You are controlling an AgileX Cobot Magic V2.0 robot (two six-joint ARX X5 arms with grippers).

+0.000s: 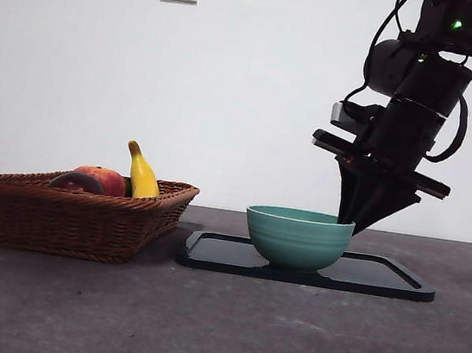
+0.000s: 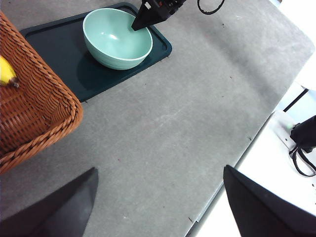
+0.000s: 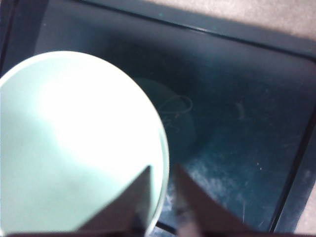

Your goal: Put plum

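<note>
Plum (image 1: 76,182) lies dark and low in the wicker basket (image 1: 73,220) at the left of the table, touching a red-orange fruit (image 1: 105,179), with a yellow banana (image 1: 141,173) standing up just beside them. Right of the basket, a teal bowl (image 1: 298,237) sits on a dark tray (image 1: 379,282). At the bowl's right rim, the right gripper (image 3: 163,190) has one jaw inside and one outside, nearly closed on the rim. The left gripper (image 2: 158,197) waits over bare table, jaws spread wide.

One bowl (image 1: 298,237), one basket (image 1: 74,216), three fruits (image 1: 105,178)
</note>
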